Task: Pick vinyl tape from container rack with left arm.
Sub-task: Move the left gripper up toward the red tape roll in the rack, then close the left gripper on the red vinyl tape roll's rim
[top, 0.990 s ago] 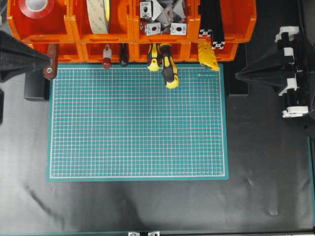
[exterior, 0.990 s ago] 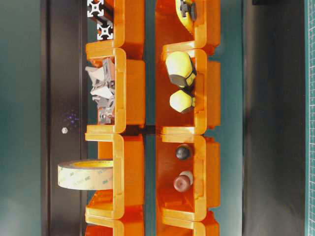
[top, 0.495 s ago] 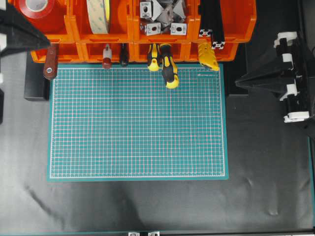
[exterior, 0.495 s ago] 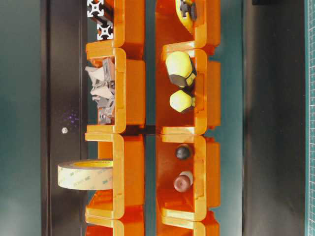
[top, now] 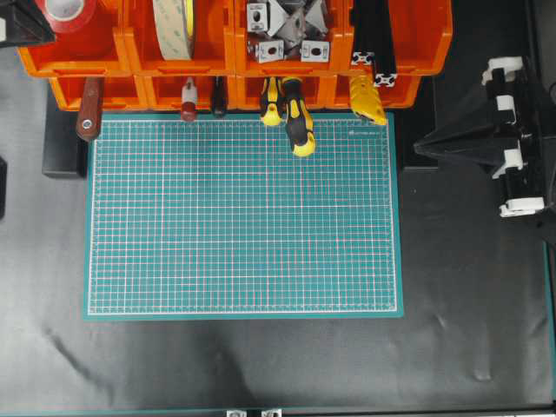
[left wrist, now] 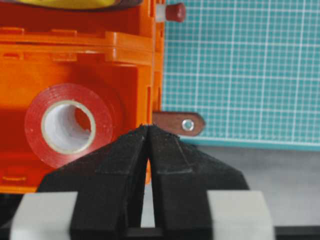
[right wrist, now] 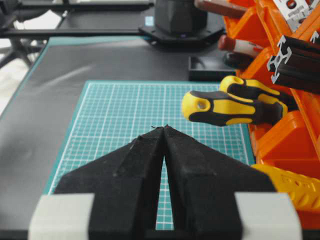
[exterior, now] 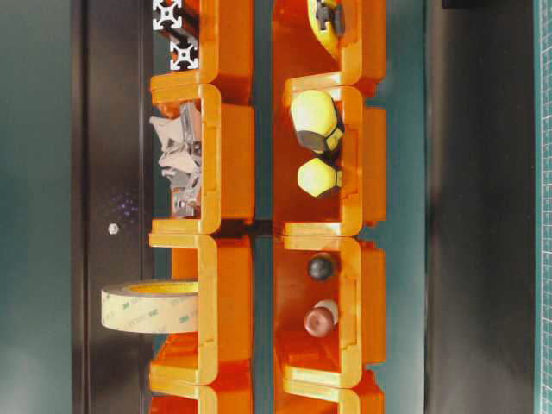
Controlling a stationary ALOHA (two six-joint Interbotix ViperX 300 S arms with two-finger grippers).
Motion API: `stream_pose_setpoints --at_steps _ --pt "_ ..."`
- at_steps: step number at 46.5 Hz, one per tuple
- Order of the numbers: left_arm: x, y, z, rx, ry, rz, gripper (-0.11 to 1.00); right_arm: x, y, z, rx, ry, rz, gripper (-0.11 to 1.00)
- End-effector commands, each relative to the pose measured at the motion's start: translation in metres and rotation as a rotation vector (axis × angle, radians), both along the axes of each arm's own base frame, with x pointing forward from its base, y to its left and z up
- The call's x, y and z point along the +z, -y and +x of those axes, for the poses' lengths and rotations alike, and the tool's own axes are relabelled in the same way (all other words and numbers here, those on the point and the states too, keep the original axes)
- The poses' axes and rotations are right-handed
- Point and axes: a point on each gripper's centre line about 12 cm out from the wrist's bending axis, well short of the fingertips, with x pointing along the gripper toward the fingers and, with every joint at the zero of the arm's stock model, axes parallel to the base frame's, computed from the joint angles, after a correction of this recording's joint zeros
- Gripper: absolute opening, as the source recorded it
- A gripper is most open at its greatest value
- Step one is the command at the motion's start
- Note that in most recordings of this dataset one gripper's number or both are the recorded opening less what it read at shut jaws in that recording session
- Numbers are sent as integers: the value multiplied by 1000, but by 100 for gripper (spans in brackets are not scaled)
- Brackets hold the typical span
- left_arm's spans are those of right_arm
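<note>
Glossy red vinyl tape (left wrist: 69, 125), white core, lies flat in the rack's (top: 234, 52) end upper bin, cream tape roll (top: 174, 26) apparently upright next door; left claw (left wrist: 148, 129) clenched, empty, right claw (right wrist: 163, 129) clenched.

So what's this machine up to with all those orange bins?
It is going after the red vinyl tape, a small roll lying in the end bin of the orange container rack. The left gripper hangs just above that bin with its fingertips together, holding nothing; the tape is not yet touched. The right gripper sits closed and empty off to the side, beyond the edge of the green cutting mat. Screwdrivers and a cream tape roll sit in other bins.
</note>
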Motion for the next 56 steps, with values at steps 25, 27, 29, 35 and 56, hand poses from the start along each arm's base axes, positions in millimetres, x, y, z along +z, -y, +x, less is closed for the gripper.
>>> stream_pose_setpoints --at_steps 25,27,29,35,56 --pt "-31 -24 9 67 -98 -10 86 9 0 3 1 23 3 0" --pt "-33 -24 9 69 -103 -13 86 9 0 3 1 23 3 0" --pt "-37 -24 9 70 -111 -15 86 9 0 3 1 23 3 0" --pt "-42 -24 10 69 -110 -13 86 9 0 3 2 23 0 0" --pt "-42 -31 11 75 -91 -4 77 9 0 3 1 23 1 0"
